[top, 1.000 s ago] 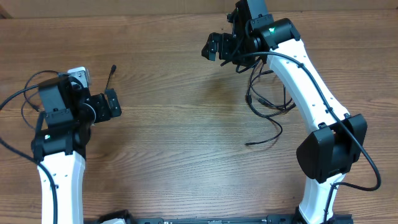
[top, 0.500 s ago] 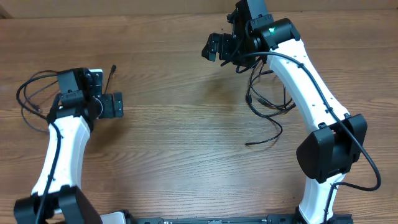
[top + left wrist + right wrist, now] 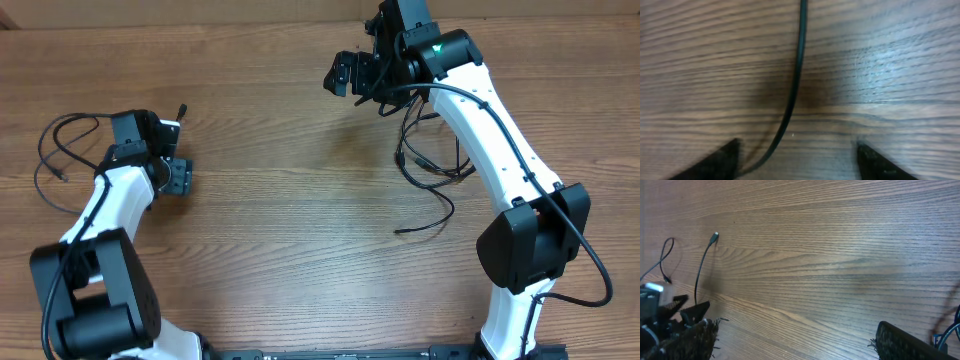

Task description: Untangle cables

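One thin black cable (image 3: pixel 62 135) loops at the far left, and its plug end (image 3: pixel 183 108) pointing to the back. My left gripper (image 3: pixel 172 155) hangs low over this cable. In the left wrist view the cable (image 3: pixel 792 95) runs between the open fingertips (image 3: pixel 715 162), nearer the left one, with no grip on it. A loose tangle of cables (image 3: pixel 432 165) lies under the right arm, a tail (image 3: pixel 425 226) trailing forward. My right gripper (image 3: pixel 350 75) is raised at the back centre, open and empty (image 3: pixel 800 342).
Bare wooden table (image 3: pixel 300 220) lies between the two arms. Thicker black wires run along both arms. The right wrist view shows the left gripper (image 3: pixel 670 315) far off beside the plug end (image 3: pixel 715 236).
The left arm has swung round and brought its gripper down over the left cable near its plug end. The right arm and the tangle have not moved.
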{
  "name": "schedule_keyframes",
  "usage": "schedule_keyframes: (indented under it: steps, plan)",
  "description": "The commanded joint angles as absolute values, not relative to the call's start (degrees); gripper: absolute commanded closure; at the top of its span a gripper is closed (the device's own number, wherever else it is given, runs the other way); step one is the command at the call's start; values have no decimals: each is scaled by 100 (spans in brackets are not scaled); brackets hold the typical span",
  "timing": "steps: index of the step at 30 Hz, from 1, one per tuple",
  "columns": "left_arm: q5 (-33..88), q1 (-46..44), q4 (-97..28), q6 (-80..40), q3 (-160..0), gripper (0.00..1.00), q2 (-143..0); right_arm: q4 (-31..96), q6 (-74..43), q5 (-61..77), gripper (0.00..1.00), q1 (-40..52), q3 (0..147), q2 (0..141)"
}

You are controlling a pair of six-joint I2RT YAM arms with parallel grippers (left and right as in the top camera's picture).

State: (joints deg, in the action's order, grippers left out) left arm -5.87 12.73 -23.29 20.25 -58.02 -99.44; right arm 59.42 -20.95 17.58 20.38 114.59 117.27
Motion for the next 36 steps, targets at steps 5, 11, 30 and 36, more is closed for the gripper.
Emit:
schedule_keyframes:
  steps: [5,11,30,36]
  plan:
    - [-987,1273,-2209,2176,-5824,96,-10396,5776,-2082,1761,0,2036,11546,11681]
    - [-2202,1273,-2569,1925,-6337,96,-10143,5701,-2082,1761,0,2036,11548,11681]
    - [-2244,2117,-3411,1343,-8224,95,-9133,5151,-2130,1900,17,2036,11546,11681]
    - [-1372,2976,-3262,377,-8224,95,-9139,5148,-2126,2067,17,2036,11548,11681]
